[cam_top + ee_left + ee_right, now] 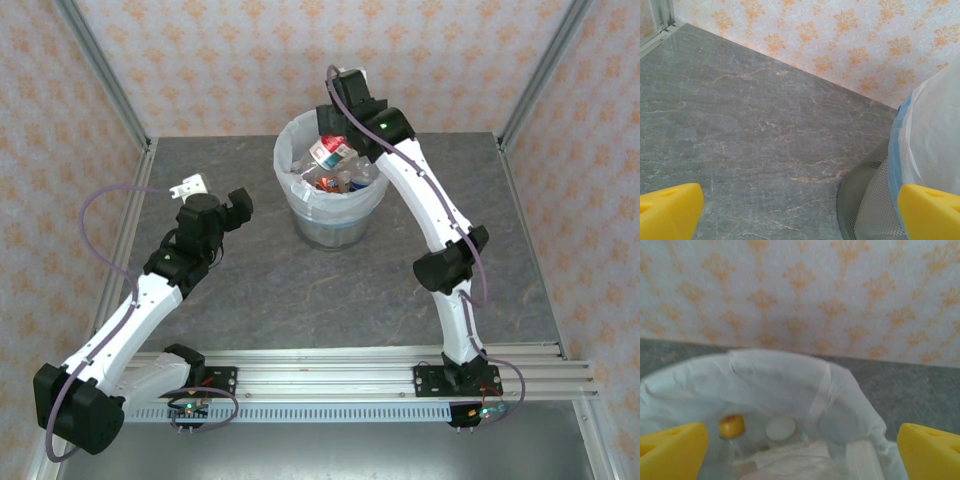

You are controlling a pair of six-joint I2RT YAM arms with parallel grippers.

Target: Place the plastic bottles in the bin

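Observation:
The bin (330,205), a grey translucent bucket lined with a white bag, stands at the middle back of the table. Several plastic bottles (333,158) lie inside it, with red, blue and white labels. My right gripper (347,88) hangs above the bin's far side, open with nothing between its fingers. In the right wrist view my right gripper (800,452) looks down into the white liner (790,380) at a yellow-capped bottle (732,426) and a white-capped bottle (780,429). My left gripper (215,197) is open and empty, left of the bin.
In the left wrist view my left gripper (800,215) is over bare grey marbled table (750,130), with the bin's wall (927,145) and mesh base (865,200) close on the right. Patterned walls and metal frame posts (105,75) enclose the table.

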